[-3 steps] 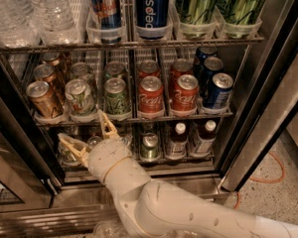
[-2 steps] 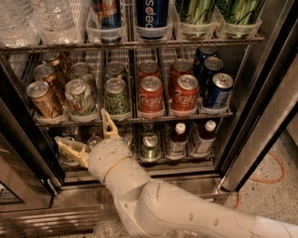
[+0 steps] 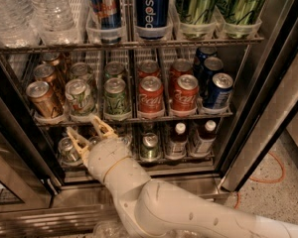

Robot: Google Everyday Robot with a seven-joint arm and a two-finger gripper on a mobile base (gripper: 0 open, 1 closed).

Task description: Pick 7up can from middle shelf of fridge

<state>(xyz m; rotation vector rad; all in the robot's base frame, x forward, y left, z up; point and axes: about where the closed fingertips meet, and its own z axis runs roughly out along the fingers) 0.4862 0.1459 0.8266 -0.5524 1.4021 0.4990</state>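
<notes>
The 7up can (image 3: 79,97), pale silver with a green pattern, stands at the front of the second lane from the left on the middle shelf (image 3: 188,117) of the fridge (image 3: 283,93). More like it stand behind it. A darker green can (image 3: 115,97) is to its right and a brown can (image 3: 43,99) to its left. My gripper (image 3: 82,125) is open and empty. It sits just below the shelf's front edge, under the 7up can, with its fingertips (image 3: 95,119) pointing up and not touching the can.
Red Coca-Cola cans (image 3: 150,97) and blue Pepsi cans (image 3: 217,90) fill the right lanes. The rack above holds water bottles (image 3: 20,9) and tall cans (image 3: 152,6). The lowest rack holds small bottles (image 3: 176,140). An orange cable (image 3: 268,178) lies on the floor at right.
My gripper has stayed at about the same height, near the middle shelf's front edge. Its fingers stay open. The cans have not moved.
</notes>
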